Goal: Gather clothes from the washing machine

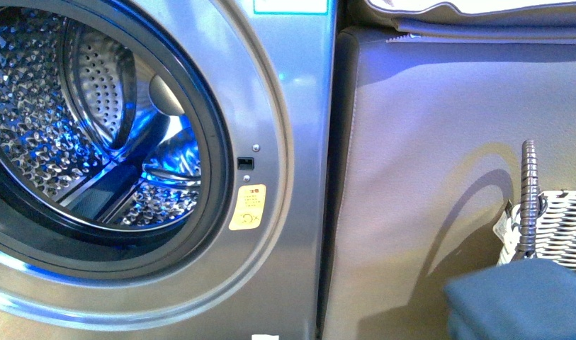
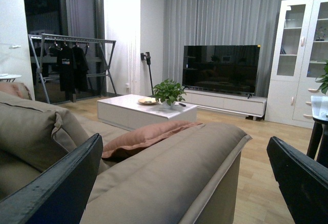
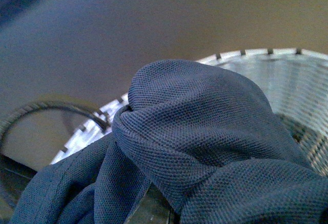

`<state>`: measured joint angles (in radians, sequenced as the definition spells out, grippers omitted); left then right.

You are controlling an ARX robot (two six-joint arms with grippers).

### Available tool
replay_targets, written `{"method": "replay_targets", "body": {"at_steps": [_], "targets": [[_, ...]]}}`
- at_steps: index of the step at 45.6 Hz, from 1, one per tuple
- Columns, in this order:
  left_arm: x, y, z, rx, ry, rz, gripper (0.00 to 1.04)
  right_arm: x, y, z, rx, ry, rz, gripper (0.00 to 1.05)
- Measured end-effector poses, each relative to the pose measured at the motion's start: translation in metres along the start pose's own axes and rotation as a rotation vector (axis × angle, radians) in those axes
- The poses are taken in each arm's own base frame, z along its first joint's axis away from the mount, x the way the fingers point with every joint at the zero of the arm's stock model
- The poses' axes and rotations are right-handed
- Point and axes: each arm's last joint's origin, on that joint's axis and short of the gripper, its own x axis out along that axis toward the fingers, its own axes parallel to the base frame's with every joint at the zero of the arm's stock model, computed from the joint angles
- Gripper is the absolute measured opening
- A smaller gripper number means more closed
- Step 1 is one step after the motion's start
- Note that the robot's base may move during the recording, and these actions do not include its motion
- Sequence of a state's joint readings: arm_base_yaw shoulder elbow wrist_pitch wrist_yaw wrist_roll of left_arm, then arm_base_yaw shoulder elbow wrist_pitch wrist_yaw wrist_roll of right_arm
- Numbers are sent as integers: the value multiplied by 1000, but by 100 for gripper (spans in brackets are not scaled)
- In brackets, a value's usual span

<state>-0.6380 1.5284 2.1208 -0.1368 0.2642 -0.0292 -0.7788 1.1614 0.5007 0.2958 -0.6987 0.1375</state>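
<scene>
The grey washing machine [image 1: 285,92] fills the left of the front view, door open, its steel perforated drum [image 1: 65,120] lit blue with no fabric showing inside. The dark blue clothes [image 1: 518,297] show at the bottom right of the front view, in front of the woven basket [image 1: 554,223]. In the right wrist view the clothes [image 3: 205,142] bunch up close to the camera, over the basket's rim [image 3: 266,55]; my right gripper is shut on them and its fingers are hidden by the fabric. My left gripper [image 2: 189,183] is open and empty, facing a beige sofa arm [image 2: 169,167].
A brown upholstered sofa [image 1: 426,142] stands right of the machine, behind the basket and its grey handle [image 1: 529,191]. The left wrist view shows a living room: pink cushion [image 2: 148,137], white coffee table [image 2: 143,108], television [image 2: 220,67], clothes rack [image 2: 72,60].
</scene>
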Motion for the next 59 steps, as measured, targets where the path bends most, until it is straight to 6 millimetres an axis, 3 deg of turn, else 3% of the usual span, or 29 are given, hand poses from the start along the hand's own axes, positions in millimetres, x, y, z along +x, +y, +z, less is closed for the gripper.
{"method": "replay_targets", "body": {"at_steps": [4, 13, 18, 25, 46, 59], "targets": [[0, 0, 0, 0, 0, 0, 98, 14, -11, -25, 7, 87, -28, 10], [0, 0, 0, 0, 0, 0, 98, 33, -28, -65, 42, 205, -69, 46], [0, 0, 0, 0, 0, 0, 98, 31, -26, -67, 61, 210, -58, 72], [0, 0, 0, 0, -1, 0, 98, 20, -9, -59, 56, 165, -15, 99], [0, 0, 0, 0, -1, 0, 98, -18, 88, -26, -68, -130, 246, 97], [0, 0, 0, 0, -1, 0, 98, -59, 136, -39, -122, -358, 308, 97]]}}
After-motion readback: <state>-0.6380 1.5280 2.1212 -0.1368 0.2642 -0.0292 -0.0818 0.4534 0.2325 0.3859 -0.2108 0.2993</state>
